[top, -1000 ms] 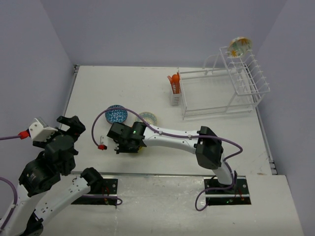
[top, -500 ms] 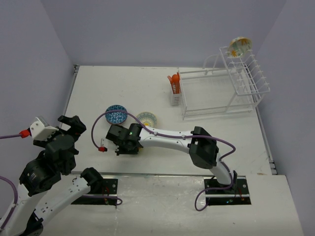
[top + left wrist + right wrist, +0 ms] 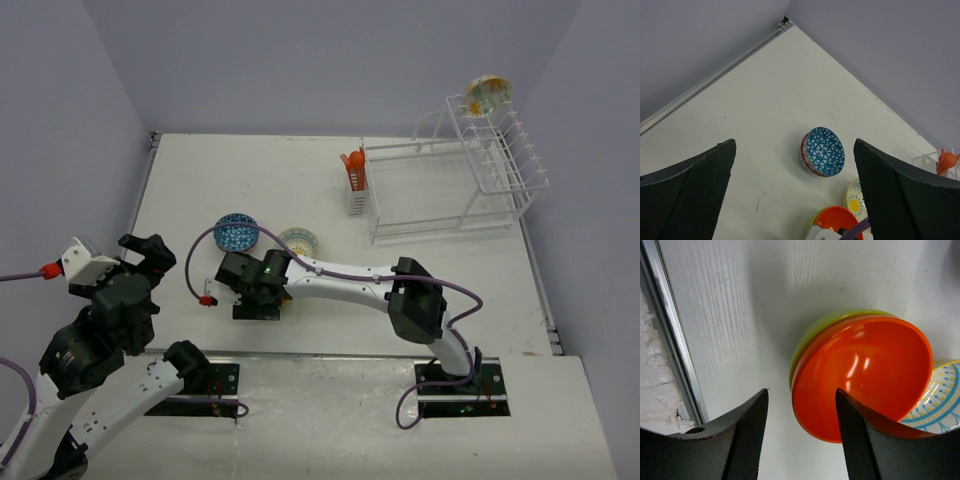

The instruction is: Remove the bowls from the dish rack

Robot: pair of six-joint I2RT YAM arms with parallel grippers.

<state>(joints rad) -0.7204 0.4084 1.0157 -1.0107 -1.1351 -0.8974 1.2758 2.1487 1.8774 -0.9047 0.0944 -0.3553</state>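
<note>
An orange bowl point(image 3: 865, 375) sits nested in a lime-green bowl point(image 3: 812, 337) on the table. My right gripper point(image 3: 801, 395) is open astride the orange bowl's near rim, one finger inside and one outside. From above, the right gripper point(image 3: 255, 295) covers this stack. A blue-patterned bowl point(image 3: 237, 232) and a cream bowl with a yellow centre point(image 3: 299, 240) lie just beyond it. Another cream bowl point(image 3: 487, 93) rests on top of the white dish rack point(image 3: 450, 190) at the far right. My left gripper point(image 3: 795, 145) hangs open above the table, with the blue-patterned bowl point(image 3: 824, 151) ahead of it.
A white caddy of orange utensils hangs on the rack's left end. A metal rail point(image 3: 670, 340) along the table's near edge runs close to the right gripper. Grey walls close in the table on the left, back and right.
My right gripper has gone from shut to open, letting go of the orange bowl's rim, and has shifted slightly toward the near edge. The left arm has barely moved.
</note>
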